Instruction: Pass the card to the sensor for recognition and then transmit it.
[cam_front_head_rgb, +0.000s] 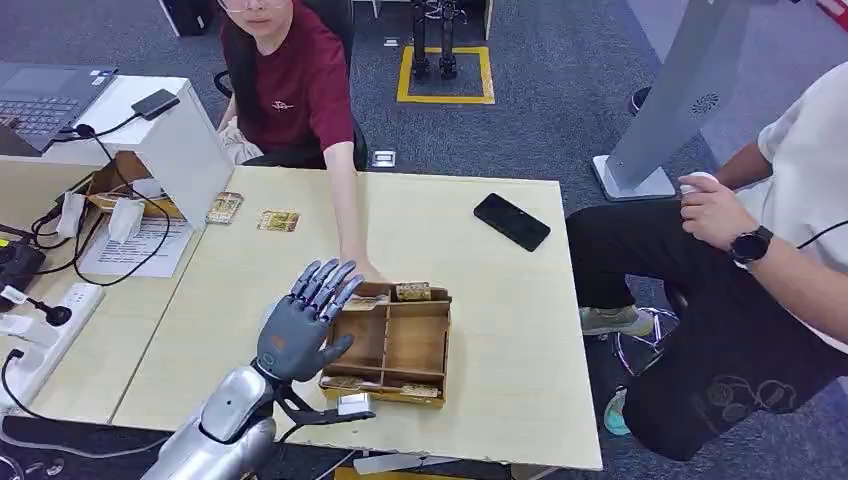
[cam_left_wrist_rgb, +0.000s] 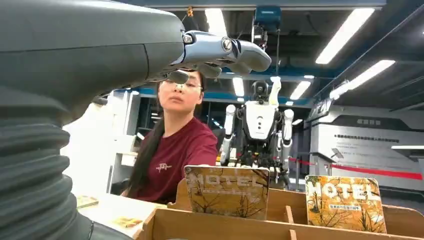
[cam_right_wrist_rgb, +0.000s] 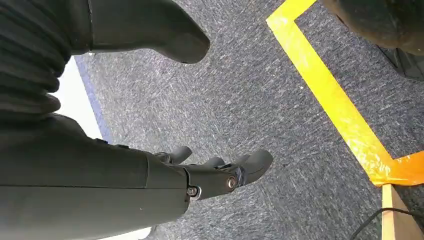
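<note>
The left hand (cam_front_head_rgb: 305, 320) hovers over the left side of the wooden box (cam_front_head_rgb: 392, 345), fingers (cam_front_head_rgb: 325, 280) spread apart and stretched forward, thumb out to the side, holding nothing. In the left wrist view the same hand (cam_left_wrist_rgb: 220, 52) reaches out above the box (cam_left_wrist_rgb: 220, 225), its fingers extended and bare. The right hand (cam_right_wrist_rgb: 210, 175) hangs over grey carpet (cam_right_wrist_rgb: 280, 100) beside a strip of yellow tape (cam_right_wrist_rgb: 330, 100), fingers loosely apart with nothing in them.

The box sits on the pale table (cam_front_head_rgb: 500, 330), near the front edge, and is split into compartments. Cards stand upright along its far wall: one card (cam_front_head_rgb: 413, 292) shows clearly from the head view, and the left wrist view shows two printed with HOTEL, one (cam_left_wrist_rgb: 227, 192) in the left compartment and another (cam_left_wrist_rgb: 345, 202) to its right. More cards (cam_front_head_rgb: 380, 387) lie along the box's near edge.

A person in a dark red shirt (cam_front_head_rgb: 290, 90) sits across the table, one arm reaching down so that the hand (cam_front_head_rgb: 362, 270) rests at the far left corner of the box, just beyond the robot's fingers. Two more cards (cam_front_head_rgb: 278, 221) lie flat on the table near a white stand (cam_front_head_rgb: 185, 150) at the far left, one card (cam_front_head_rgb: 224, 207) touching its base. A black phone (cam_front_head_rgb: 511, 221) lies on the table's right half. A second person (cam_front_head_rgb: 770, 250) sits to the right, wearing a watch.
</note>
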